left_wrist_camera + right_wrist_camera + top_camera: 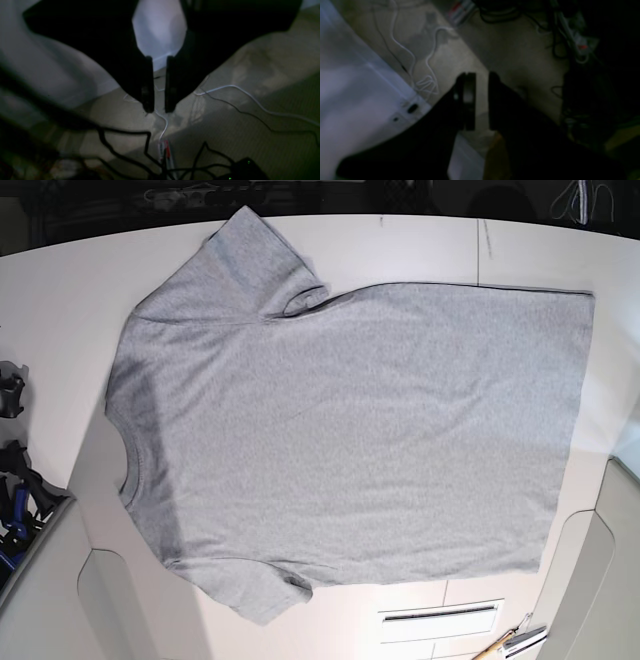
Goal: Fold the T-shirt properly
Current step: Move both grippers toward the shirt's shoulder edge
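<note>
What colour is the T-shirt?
The T-shirt is speckled grey, seen best in the base view.

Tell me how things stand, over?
Both grippers slightly open, fingers empty. Grey T-shirt spread flat, unfolded, plain side up. Nothing seen lying on it.

slim gap between left tool's (160,85) fingers, black cables (125,158) below

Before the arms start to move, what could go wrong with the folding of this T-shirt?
The upper sleeve of the T-shirt has a bunched cuff, so a crease might get folded in. The lower sleeve is also rumpled near its hem and may fold unevenly.
</note>
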Robot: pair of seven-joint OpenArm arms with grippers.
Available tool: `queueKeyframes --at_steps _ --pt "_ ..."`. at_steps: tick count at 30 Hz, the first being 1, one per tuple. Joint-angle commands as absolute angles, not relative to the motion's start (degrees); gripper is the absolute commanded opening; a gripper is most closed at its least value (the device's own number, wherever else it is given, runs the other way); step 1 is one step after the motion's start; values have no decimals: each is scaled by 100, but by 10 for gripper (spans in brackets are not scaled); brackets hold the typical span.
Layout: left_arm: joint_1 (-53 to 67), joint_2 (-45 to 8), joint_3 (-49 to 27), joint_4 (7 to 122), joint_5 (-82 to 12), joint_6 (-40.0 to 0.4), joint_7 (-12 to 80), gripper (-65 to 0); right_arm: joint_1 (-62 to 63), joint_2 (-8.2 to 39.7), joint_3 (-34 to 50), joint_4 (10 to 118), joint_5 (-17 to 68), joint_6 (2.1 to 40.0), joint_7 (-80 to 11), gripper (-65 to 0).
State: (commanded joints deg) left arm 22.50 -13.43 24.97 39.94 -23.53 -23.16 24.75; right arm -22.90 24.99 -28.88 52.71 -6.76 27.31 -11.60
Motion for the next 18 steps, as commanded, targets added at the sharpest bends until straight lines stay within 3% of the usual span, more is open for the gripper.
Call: queueKeyframes --at_steps 5,10,15,18 --pt "3020 -1487 2021 5524 -2768 -2318 3588 -566 -3046 3194 -2882 6805 -340 2724 -1378 -567" --pt "3865 -1511 882 6803 -2768 -2322 3645 -566 -3632 3706 -2759 8103 -340 2724 -1380 -567" --pt "4744 -1514 -237 8112 -2867 -2342 3647 -566 -4163 3811 -1907 9238 187 2775 -1723 -567" --pt "5229 -1514 -698 8750 -3275 -2342 3647 -566 -4344 3811 -1426 9821 821 3170 -2309 -567"
